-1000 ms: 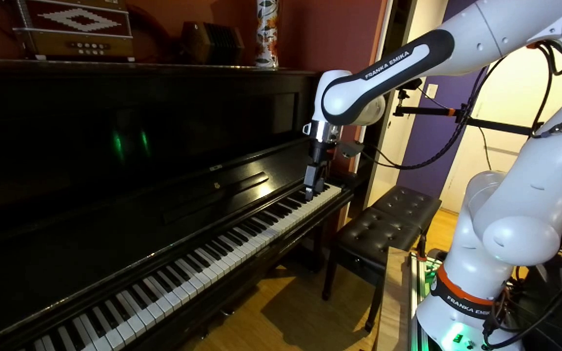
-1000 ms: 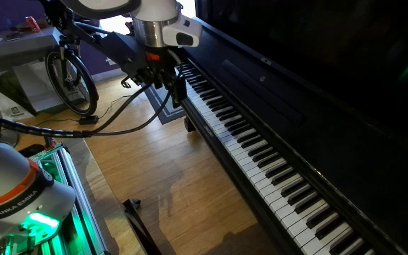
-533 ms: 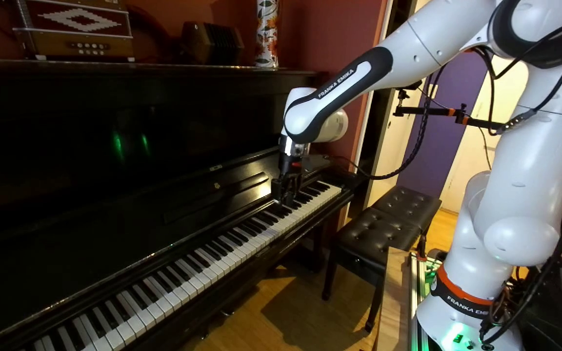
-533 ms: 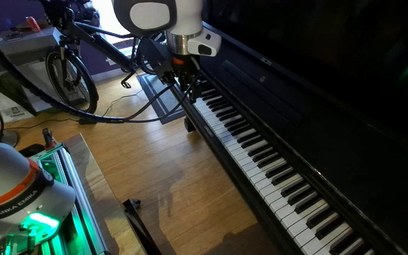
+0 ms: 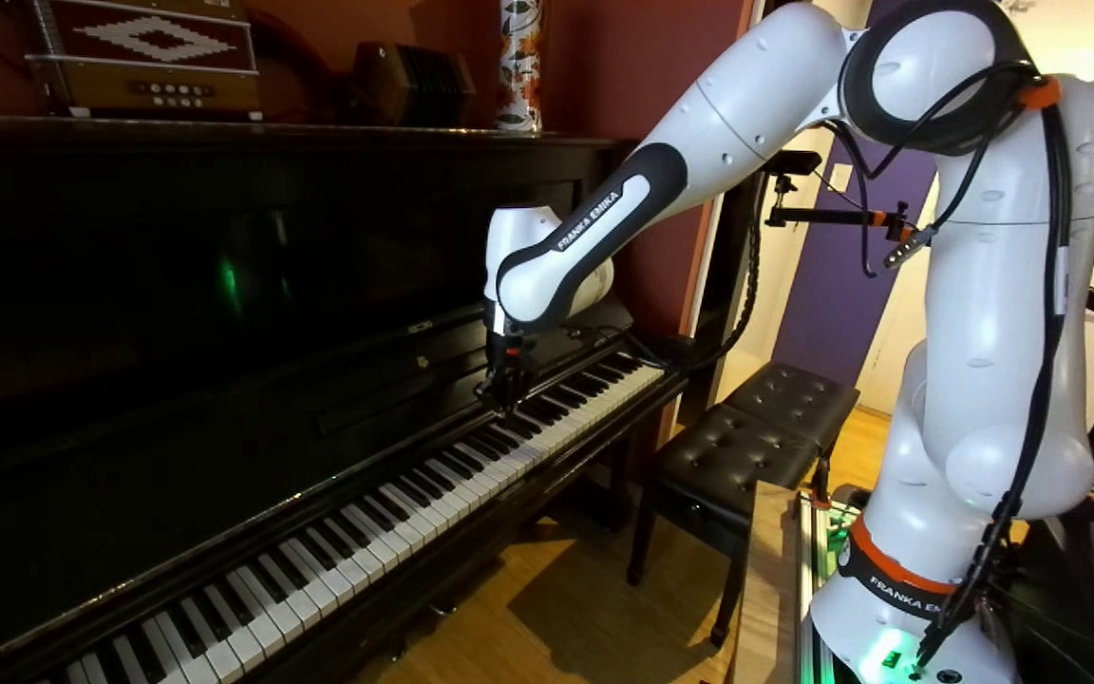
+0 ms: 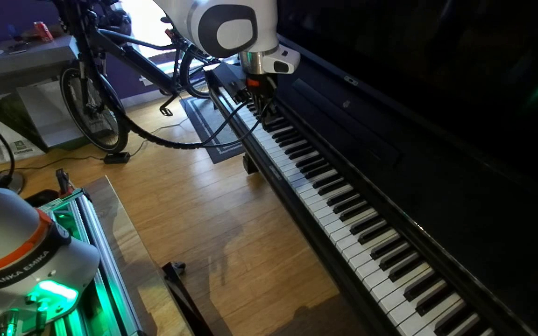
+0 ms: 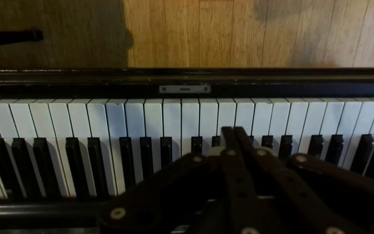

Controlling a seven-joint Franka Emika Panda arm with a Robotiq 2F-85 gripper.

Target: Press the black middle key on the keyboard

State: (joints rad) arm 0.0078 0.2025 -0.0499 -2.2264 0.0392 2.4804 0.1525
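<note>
"What's here, biggest first?"

"Glossy black upright piano (image 5: 158,408), broadside to me."

"Target?"

"Its keyboard (image 6: 339,210), long axis running sideways across my front. It lies below my gripper (image 7: 233,130), so I'd judge the press goes straight down. Only one arm (image 5: 756,104), so no choosing the nearer."

"Around it?"

"Bicycle (image 6: 140,66) and padded bench (image 5: 742,437), both well apart from the gripper. My cable (image 6: 175,146) droops; in an exterior view it crosses in front of the keyboard, can't tell how near. The piano's front seems close behind the gripper, so a drift that way could scrape. Nothing seen between me and the keyboard."

"State?"

"Narrow: fingertips (image 7: 227,130) side by side, nothing held."

"Which key?"

"Task says a middle one; none of the black keys (image 7: 166,151) is marked, so exact one unknown. In the wrist view my fingertips appear lined up with the gap between a pair and a trio of them. Probably needs a small sideways shift, then down."

"Touching?"

"Looks like a hover; can't confirm."
</note>
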